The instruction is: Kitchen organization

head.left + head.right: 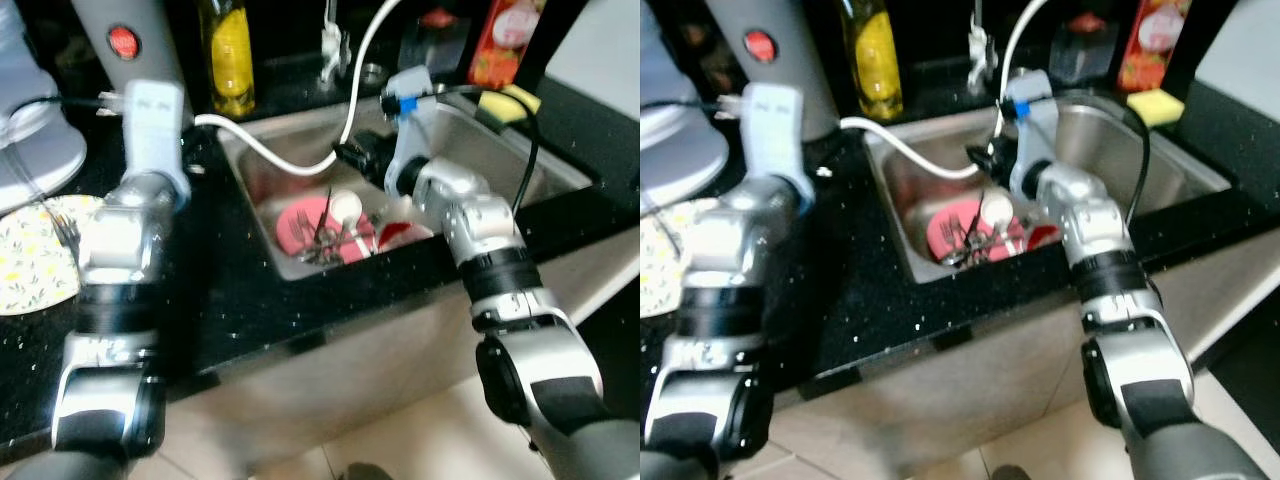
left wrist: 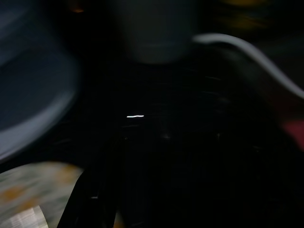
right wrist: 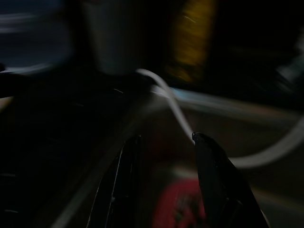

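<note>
Patterned plate [image 1: 30, 262] lies at the black table's [image 1: 225, 290] left edge, beside the left gripper [image 2: 95, 209], whose fingers' state I cannot tell. Pink dishes [image 1: 300, 225] and cutlery [image 1: 325, 245] sit in the sink [image 1: 480, 135], the right gripper [image 3: 164, 142] above, fingers spread.

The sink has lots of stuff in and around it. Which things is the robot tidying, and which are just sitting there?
For the job:
- sink
- pink plate
- flowery plate
- forks
- white spoon
- right gripper, over the sink, fingers apart

Just lying about:
- yellow bottle
- yellow sponge
- white hose
- red carton
</note>
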{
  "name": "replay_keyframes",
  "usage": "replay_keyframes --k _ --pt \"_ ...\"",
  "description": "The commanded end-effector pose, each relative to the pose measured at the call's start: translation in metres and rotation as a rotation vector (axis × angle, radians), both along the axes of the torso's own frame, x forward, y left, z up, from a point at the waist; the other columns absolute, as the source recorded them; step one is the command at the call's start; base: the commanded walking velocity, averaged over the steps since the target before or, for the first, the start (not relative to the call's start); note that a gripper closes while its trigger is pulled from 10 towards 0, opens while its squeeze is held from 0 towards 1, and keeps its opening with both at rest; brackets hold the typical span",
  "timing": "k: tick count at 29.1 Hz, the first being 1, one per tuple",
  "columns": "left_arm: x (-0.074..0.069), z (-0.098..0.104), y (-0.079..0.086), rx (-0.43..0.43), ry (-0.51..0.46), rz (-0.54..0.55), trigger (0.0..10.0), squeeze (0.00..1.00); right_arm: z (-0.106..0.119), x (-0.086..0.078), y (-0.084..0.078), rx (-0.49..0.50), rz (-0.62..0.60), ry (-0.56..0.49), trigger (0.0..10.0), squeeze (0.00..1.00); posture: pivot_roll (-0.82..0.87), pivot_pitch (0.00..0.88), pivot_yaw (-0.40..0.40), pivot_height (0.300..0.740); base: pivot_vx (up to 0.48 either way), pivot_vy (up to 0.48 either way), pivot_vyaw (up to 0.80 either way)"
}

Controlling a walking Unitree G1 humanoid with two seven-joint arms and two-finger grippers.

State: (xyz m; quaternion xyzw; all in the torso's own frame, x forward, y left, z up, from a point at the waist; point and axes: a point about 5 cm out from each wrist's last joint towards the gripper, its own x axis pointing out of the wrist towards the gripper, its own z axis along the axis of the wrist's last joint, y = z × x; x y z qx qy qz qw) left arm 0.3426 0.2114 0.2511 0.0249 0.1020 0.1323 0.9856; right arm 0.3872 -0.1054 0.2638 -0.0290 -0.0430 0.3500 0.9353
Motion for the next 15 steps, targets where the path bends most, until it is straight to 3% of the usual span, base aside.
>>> replay_keyframes --k 1,4,5,8,11,12,15 --pt "-0.011 -0.001 0.02 -0.017 0.011 0.125 10.0 0.0 0.001 -0.005 0.01 -0.008 0.071 -0.022 10.0 0.0 0.1 0.018 -0.027 0.74 0.0 0.0 0.0" --pt "-0.017 -0.001 0.028 -0.032 0.014 0.173 10.0 0.0 0.001 -0.006 0.014 -0.008 0.091 -0.024 10.0 0.0 0.11 0.018 -0.035 0.74 0.0 0.0 0.0" --pt "-0.031 -0.002 0.041 -0.03 0.029 0.252 10.0 0.0 0.002 -0.006 0.021 -0.008 0.119 -0.026 10.0 0.0 0.11 0.018 -0.04 0.74 0.0 0.0 0.0" --pt "-0.042 -0.007 0.048 -0.014 0.064 0.274 10.0 0.0 0.004 -0.006 0.027 -0.007 0.136 -0.032 10.0 0.0 0.12 0.017 -0.041 0.74 0.0 0.0 0.0" --pt "-0.053 -0.017 0.055 -0.059 0.113 0.288 10.0 0.01 0.008 -0.006 0.029 0.012 0.143 -0.046 10.0 0.0 0.13 0.019 -0.046 0.74 0.0 0.0 0.0" --pt "-0.057 -0.019 0.054 -0.072 0.125 0.281 10.0 1.0 0.009 -0.006 0.029 0.02 0.143 -0.047 10.0 0.0 0.13 0.019 -0.043 0.74 0.0 0.0 0.0" --pt "-0.06 -0.018 0.049 -0.053 0.124 0.262 10.0 1.0 0.008 -0.006 0.028 0.025 0.137 -0.045 10.0 0.0 0.13 0.02 -0.039 0.74 0.0 0.0 0.0"
